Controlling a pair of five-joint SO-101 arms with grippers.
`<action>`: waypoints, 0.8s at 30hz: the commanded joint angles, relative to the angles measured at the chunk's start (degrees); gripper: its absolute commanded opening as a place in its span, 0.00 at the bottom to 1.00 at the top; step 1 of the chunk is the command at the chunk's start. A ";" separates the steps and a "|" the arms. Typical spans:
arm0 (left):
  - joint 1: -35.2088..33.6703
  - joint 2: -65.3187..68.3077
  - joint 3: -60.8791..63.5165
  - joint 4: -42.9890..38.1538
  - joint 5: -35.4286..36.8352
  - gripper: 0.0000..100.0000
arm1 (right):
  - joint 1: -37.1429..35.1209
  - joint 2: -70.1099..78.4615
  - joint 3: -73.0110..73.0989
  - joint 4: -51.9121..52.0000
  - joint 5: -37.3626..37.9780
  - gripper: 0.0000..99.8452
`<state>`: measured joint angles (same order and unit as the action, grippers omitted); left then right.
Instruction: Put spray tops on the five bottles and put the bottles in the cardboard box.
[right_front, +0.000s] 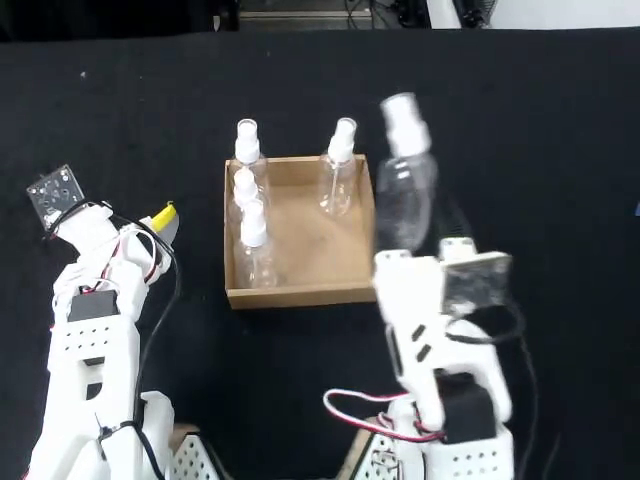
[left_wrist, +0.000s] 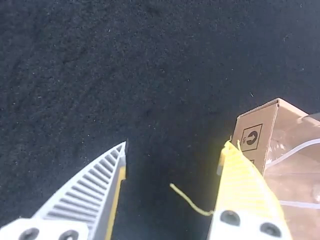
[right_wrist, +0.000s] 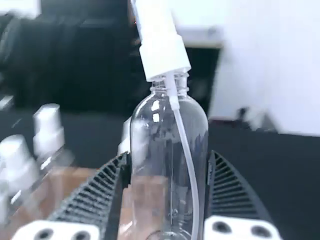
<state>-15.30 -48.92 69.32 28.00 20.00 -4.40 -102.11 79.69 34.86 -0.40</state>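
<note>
Item: your right gripper (right_wrist: 167, 157) pinches one bottle (right_front: 404, 195) between its jaws, long axis upright, spray top (right_wrist: 160, 45) uppermost; left gripper (left_wrist: 175, 145) spread.

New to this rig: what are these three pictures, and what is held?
Two white robot arms sit side by side at a black table. The high view looks down from above; each wrist view rides on one arm. Four spray-topped bottles stand in a cardboard box ahead of the arms. The right arm's fingers are shut on a fifth bottle, spray top on, held up by the box's right side. The left arm's fingers are open and empty, beside the box.
</note>
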 joint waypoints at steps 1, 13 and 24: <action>-0.48 -1.14 -0.84 -0.97 0.18 0.28 | 9.49 6.55 -8.66 0.00 0.70 0.17; -0.48 -1.14 -0.75 -0.97 0.09 0.28 | 34.99 45.85 -12.70 -27.78 5.27 0.17; -0.48 -1.14 -0.75 -0.97 0.09 0.28 | 42.37 81.63 -11.03 -64.44 5.01 0.17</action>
<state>-15.30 -48.92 69.32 28.00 20.00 36.04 -25.54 69.58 -20.62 4.62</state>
